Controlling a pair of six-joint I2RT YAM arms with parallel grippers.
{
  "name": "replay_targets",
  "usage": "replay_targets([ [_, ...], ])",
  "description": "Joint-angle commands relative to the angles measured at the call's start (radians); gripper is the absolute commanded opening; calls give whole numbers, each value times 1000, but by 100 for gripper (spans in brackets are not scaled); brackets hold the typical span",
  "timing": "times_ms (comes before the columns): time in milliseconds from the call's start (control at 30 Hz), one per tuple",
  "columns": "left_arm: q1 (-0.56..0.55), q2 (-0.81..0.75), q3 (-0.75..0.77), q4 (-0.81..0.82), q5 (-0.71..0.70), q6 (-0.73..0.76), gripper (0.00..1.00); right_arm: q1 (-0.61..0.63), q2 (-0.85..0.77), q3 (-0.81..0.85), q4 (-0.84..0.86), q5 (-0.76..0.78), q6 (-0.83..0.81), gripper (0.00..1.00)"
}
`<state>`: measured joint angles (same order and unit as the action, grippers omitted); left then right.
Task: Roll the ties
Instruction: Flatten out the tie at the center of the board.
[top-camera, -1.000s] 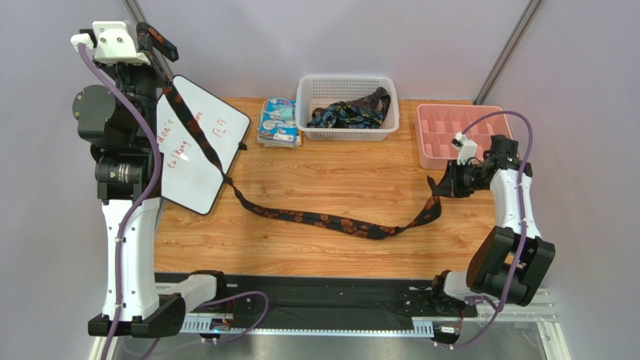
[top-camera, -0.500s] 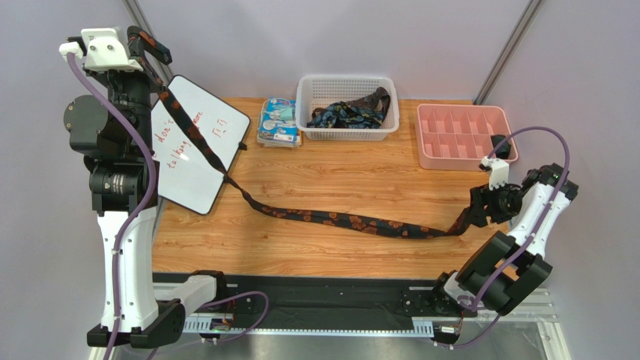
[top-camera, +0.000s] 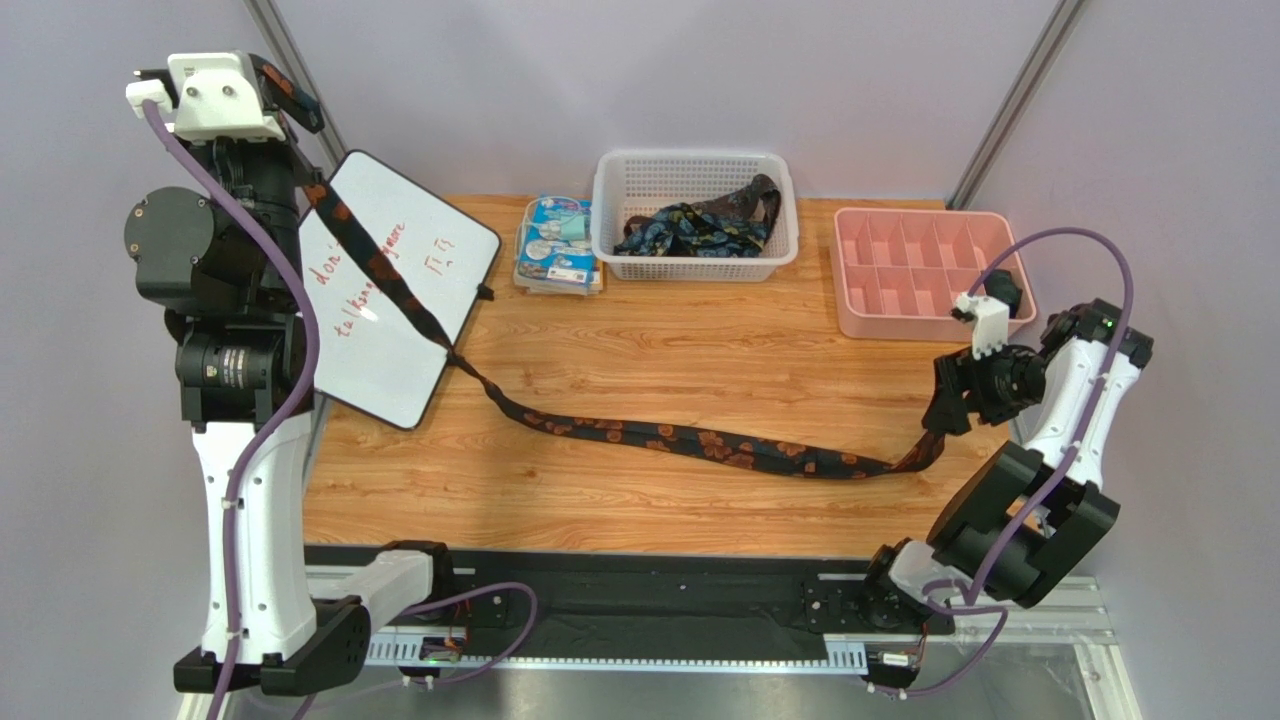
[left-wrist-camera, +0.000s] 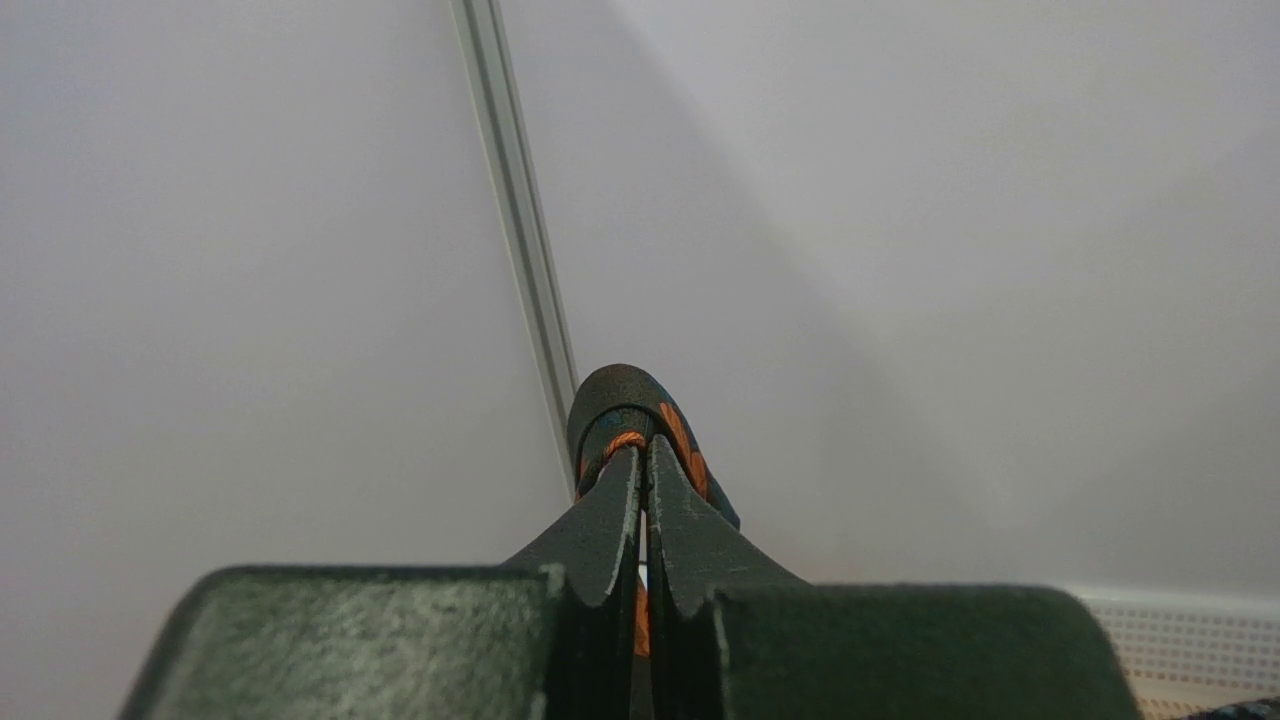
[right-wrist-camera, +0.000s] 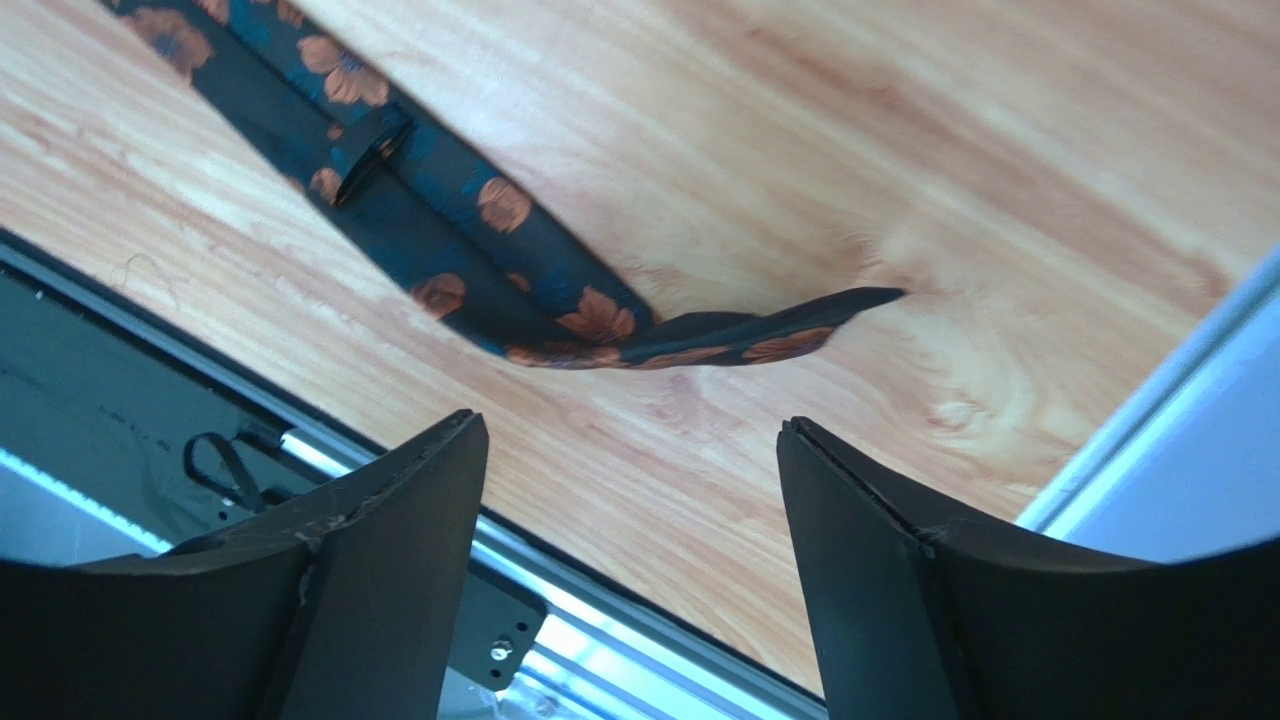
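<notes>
One dark tie with orange-brown blotches (top-camera: 706, 444) hangs from my left gripper (top-camera: 301, 108), which is raised high at the far left. The tie slopes down over the whiteboard and lies stretched across the table to the right. In the left wrist view the left gripper (left-wrist-camera: 643, 450) is shut on the tie (left-wrist-camera: 631, 398), which loops over the fingertips. My right gripper (top-camera: 947, 405) hovers open just above the tie's right end. In the right wrist view the right gripper (right-wrist-camera: 631, 435) holds nothing, and the tie's end (right-wrist-camera: 496, 255) lies on the wood. More ties (top-camera: 699, 225) sit bunched in the basket.
A white basket (top-camera: 691, 158) stands at the back centre, with a blue-white packet (top-camera: 556, 240) to its left. A pink compartment tray (top-camera: 924, 270) is at the back right. A whiteboard (top-camera: 383, 323) with red writing leans at the left. The table's near edge and a metal rail lie under the right gripper.
My right gripper carried the tie's end out to the right, pulling the tie straight, then opened and let it drop on the table. The left gripper stays raised and shut.
</notes>
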<state>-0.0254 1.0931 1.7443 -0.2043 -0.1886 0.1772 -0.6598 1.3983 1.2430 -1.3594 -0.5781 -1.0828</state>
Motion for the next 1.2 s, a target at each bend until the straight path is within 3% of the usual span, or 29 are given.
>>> replay_targets([
  [0,7,-1,12,-10,57,-22,0,-18,25,104,-158,-74,-43,76],
  [133,7,-1,-11,-17,101,-56,0,29,-11,61,-117,-28,-59,74],
  [167,7,1,-17,-23,106,-73,0,92,-21,40,-89,-5,-5,74],
  [367,7,-9,-51,-30,114,-87,0,370,-38,-183,157,292,110,53],
  [500,7,-38,-89,-21,104,-65,0,341,18,-243,125,478,60,38],
  [733,7,-62,-141,-6,112,-71,0,229,1,-336,88,675,-12,32],
  [967,7,-55,-140,-10,126,-70,0,243,53,-277,63,552,53,28],
  [1100,7,-52,-144,-24,130,-82,0,253,-1,-116,-9,274,75,38],
  [1167,7,-48,-143,-30,133,-94,0,322,-4,-73,6,253,141,40],
])
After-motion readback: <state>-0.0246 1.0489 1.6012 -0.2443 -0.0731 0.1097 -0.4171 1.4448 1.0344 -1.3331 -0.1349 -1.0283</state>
